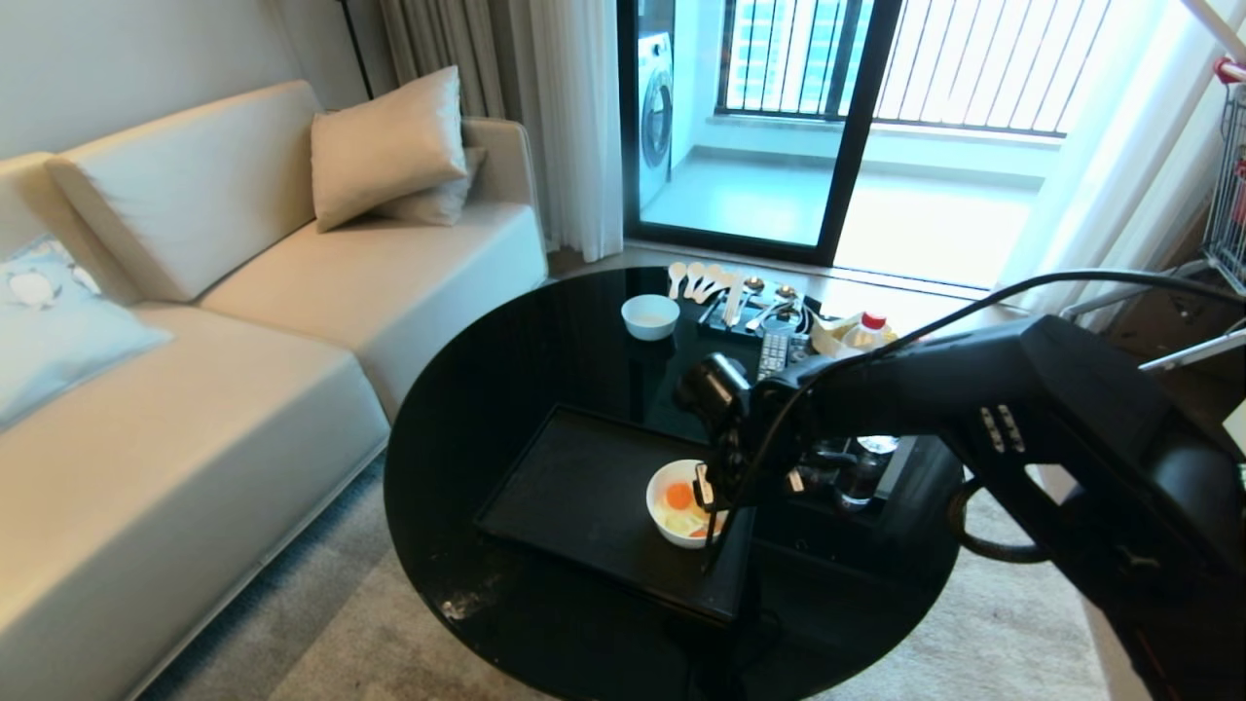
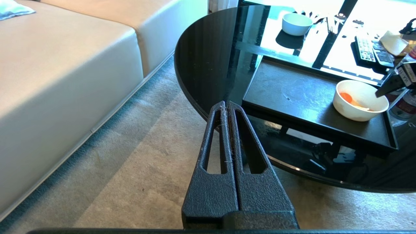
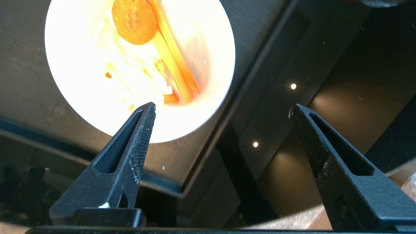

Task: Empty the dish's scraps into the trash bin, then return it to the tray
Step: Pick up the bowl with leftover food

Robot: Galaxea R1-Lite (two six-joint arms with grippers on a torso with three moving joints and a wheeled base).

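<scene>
You are at the opening step: the dish (image 1: 684,503) sits on the black tray (image 1: 574,487), just right of centre in the lower half of the head view, near the tray's right rim. The scraps (image 3: 152,48) are all inside it: an orange round slice, orange sticks and pale yellow strips, filling the upper left of the right wrist view. Nothing has been tipped out, so the whole task lies ahead of you.

Your right gripper (image 3: 221,110) hangs above the bowl's near rim with its jaws wide apart and nothing between them. One fingertip (image 3: 148,113) shows over the white rim; the other stands well off to the side, over the tray's edge and the glossy table (image 1: 506,370).

Your left gripper (image 2: 227,107) is parked high beside the table, at the lower centre of its own view, jaws pressed together and empty.

The next move, as I judge it, asks you to bring the open jaws down astride the bowl's wall, one finger inside and one outside, then close firmly and lift level so nothing spills. The trash bin shows in none of the views, so you will need to find it before you carry the bowl off.
</scene>
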